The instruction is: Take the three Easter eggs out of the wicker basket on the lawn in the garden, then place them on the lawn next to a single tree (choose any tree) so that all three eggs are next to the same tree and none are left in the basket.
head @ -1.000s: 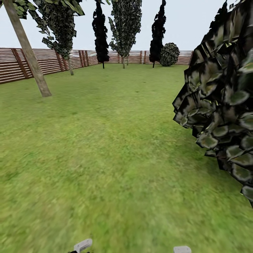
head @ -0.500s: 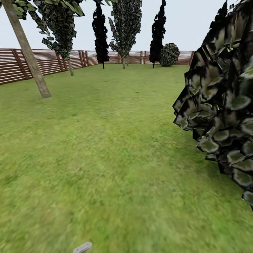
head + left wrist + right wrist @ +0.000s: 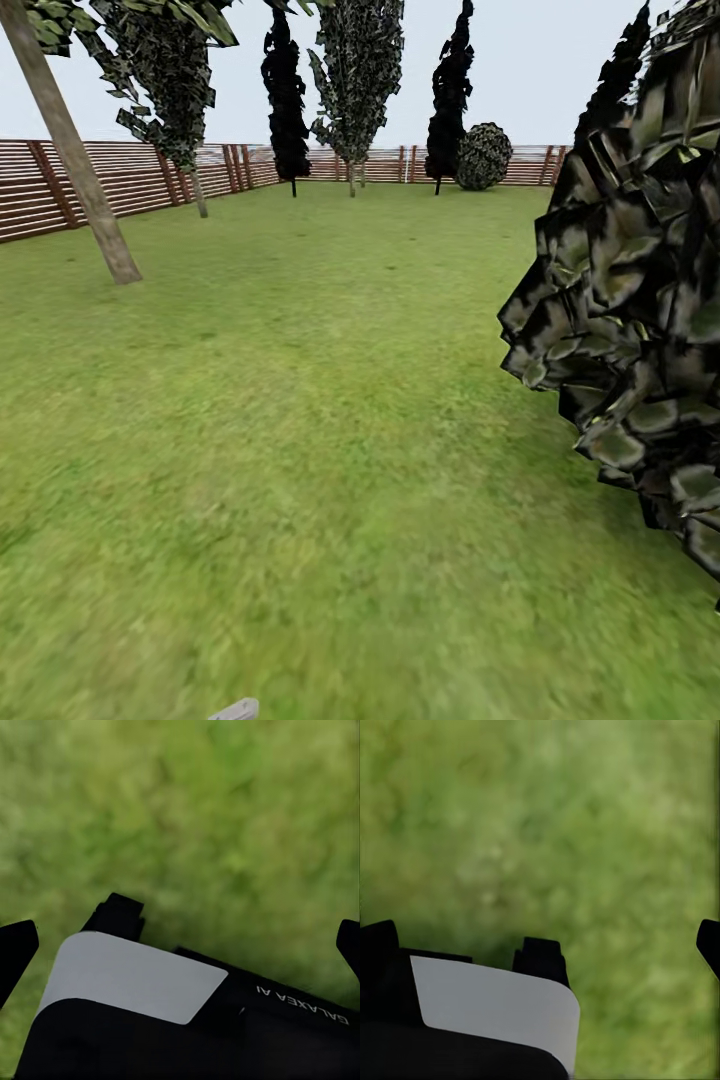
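My left end effector (image 3: 180, 937) and right end effector (image 3: 540, 937) hang spread, empty, over the lawn (image 3: 300, 420). A leafy bush (image 3: 640, 330) crowds my right; the tree (image 3: 75, 165) stands far left before the fence (image 3: 130, 175).

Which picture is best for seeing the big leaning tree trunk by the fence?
The head view is best. The tree leans up from the lawn in front of the wooden fence, its lower trunk plain to see. Both wrist views look down at blurry grass past each claw's dark body, so they give no look at the tree.
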